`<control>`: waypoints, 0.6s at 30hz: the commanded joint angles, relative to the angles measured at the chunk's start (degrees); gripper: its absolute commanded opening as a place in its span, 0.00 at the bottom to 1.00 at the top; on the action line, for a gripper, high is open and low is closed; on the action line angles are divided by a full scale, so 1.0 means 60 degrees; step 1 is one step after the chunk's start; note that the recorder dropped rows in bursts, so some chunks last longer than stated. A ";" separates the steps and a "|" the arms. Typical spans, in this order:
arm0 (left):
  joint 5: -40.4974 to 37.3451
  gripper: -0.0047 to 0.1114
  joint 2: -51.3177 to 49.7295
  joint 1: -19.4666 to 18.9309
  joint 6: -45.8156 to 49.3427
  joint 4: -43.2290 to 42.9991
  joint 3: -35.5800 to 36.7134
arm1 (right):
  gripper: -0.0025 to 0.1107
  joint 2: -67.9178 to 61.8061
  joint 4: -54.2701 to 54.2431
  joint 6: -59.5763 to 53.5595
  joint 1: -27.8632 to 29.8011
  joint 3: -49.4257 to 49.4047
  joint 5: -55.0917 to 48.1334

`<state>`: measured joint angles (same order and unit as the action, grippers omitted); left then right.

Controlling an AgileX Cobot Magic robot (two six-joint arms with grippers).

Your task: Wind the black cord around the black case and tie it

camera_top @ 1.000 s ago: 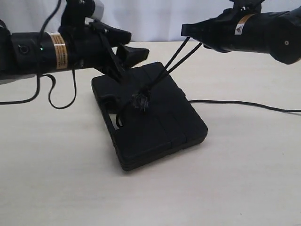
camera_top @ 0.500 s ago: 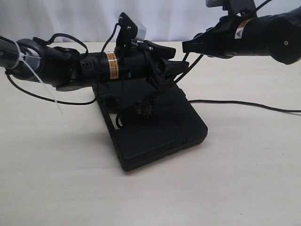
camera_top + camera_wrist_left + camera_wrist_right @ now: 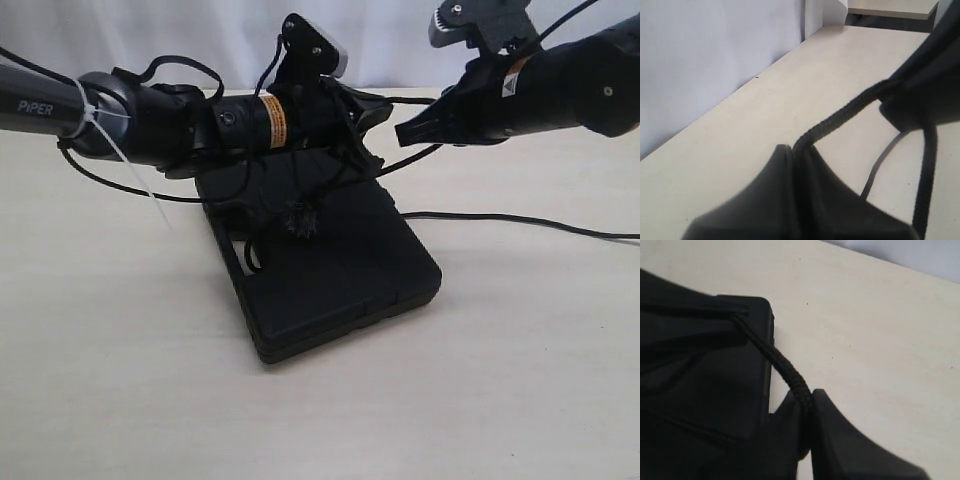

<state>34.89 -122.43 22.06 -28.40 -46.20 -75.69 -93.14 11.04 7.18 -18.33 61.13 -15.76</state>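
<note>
The black case [image 3: 340, 275] lies flat on the table, its handle slot [image 3: 240, 255] toward the left. The black cord [image 3: 302, 220] crosses its top, with a fuzzy frayed knot over the case's far half. My left gripper [image 3: 372, 112] reaches across above the case's far edge. The left wrist view shows this left gripper [image 3: 799, 149] shut on the braided cord [image 3: 840, 117]. My right gripper [image 3: 404, 135] hovers close beside it, tip to tip. In the right wrist view, the right gripper [image 3: 807, 401] is shut on another stretch of cord [image 3: 772, 356] that runs toward the case [image 3: 715, 385].
A thin smooth black cable [image 3: 520, 222] trails over the table to the right of the case. The left arm's loose cables [image 3: 120, 180] hang over the table on the left. A pale wall [image 3: 705, 60] stands behind the table's far edge.
The left arm swung right across the case's far side and its jaws closed on the cord. The right gripper came down and right a little, slackening its strands.
</note>
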 commanded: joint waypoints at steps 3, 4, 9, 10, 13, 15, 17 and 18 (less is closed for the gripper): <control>-0.0629 0.04 -0.0003 0.0003 0.0355 0.0543 -0.0075 | 0.06 0.0273 -0.1362 -0.2342 0.0034 -0.0032 -0.1179; -0.0629 0.04 -0.0003 0.0003 0.0169 0.0502 -0.0075 | 0.06 0.0273 -0.1702 -0.2710 0.0034 -0.0032 -0.1325; -0.1252 0.04 -0.0003 0.0003 -0.0038 0.0502 -0.0075 | 0.06 0.0273 -0.2529 -0.3878 0.0034 -0.0032 -0.1830; -0.1484 0.04 -0.0003 0.0003 -0.0052 0.0502 -0.0075 | 0.07 0.0273 -0.2609 -0.3878 0.0034 -0.0032 -0.1830; -0.1867 0.04 -0.0003 0.0003 -0.0157 0.0502 -0.0075 | 0.15 0.0273 -0.2767 -0.3878 0.0034 -0.0032 -0.1830; -0.1855 0.04 -0.0003 0.0003 -0.0339 0.0502 -0.0075 | 0.26 0.0273 -0.3089 -0.3812 0.0034 -0.0032 -0.1830; -0.1727 0.04 -0.0003 0.0003 -0.0339 0.0344 -0.0075 | 0.39 0.0273 -0.3538 -0.3812 0.0034 0.0005 -0.1894; -0.1635 0.04 -0.0003 0.0003 -0.0387 0.0159 -0.0075 | 0.45 0.0273 -0.3780 -0.3812 0.0034 0.0098 -0.2077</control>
<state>24.53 -122.55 22.00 -29.66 -44.48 -75.69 -91.92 -8.30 -15.36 -18.33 61.13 -26.46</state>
